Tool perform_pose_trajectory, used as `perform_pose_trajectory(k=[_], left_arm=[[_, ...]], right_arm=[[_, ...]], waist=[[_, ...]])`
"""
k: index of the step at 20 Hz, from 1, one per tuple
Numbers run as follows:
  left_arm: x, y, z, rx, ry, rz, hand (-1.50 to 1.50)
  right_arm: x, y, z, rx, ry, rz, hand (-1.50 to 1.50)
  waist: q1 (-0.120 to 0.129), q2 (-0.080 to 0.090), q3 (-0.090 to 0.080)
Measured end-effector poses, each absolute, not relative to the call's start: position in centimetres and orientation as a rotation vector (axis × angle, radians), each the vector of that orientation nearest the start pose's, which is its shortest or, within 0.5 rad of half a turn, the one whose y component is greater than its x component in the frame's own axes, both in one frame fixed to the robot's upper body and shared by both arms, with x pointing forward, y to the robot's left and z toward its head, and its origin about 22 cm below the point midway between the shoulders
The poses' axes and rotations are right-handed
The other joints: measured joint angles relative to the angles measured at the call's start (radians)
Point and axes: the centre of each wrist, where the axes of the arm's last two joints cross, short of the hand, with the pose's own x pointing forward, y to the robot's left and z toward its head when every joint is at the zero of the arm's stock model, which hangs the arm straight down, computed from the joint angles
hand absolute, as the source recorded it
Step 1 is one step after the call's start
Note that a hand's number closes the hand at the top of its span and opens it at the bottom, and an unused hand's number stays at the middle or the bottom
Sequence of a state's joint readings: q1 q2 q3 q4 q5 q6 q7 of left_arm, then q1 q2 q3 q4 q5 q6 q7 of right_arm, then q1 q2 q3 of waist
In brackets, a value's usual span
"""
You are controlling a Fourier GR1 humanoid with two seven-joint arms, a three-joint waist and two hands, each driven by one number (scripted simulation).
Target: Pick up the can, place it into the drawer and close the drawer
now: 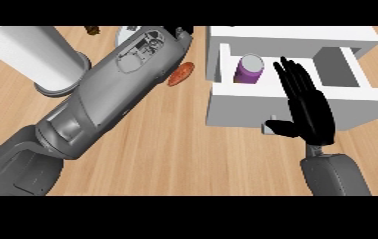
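Right robot hand (308, 114) flat, fingers straight, empty, just right of purple can (249, 69) upright in open drawer (244, 99)

Right hand (310, 110) flat, fingers straight; left hand seemingly hidden beyond its forearm.

The left hand (183, 30) is almost wholly hidden beyond its forearm (111, 93), its fingers unreadable. The forearm covers part of a white item (129, 33). The can (249, 69) shows only its upper portion inside the drawer (244, 108).
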State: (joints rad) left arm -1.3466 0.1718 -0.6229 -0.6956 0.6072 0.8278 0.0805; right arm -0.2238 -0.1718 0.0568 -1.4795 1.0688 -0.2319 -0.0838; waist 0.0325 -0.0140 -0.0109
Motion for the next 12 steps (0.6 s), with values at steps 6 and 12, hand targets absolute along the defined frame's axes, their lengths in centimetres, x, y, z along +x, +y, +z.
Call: perform_pose_trajectory(k=[6,12], left_arm=[[41.9,5.9,21.4,0.239,-1.775,-0.036,-1.50],[41.4,7.9,22.0,0.237,-1.760,-0.045,-1.50]], right_arm=[[32.0,-23.7,2.8,-1.178,-1.718,0.944,-1.50],[35.1,-24.0,2.4,-1.272,-1.691,0.953,-1.50]], waist=[[0.012,-0.008,-0.010],[0.024,-0.005,-0.012]])
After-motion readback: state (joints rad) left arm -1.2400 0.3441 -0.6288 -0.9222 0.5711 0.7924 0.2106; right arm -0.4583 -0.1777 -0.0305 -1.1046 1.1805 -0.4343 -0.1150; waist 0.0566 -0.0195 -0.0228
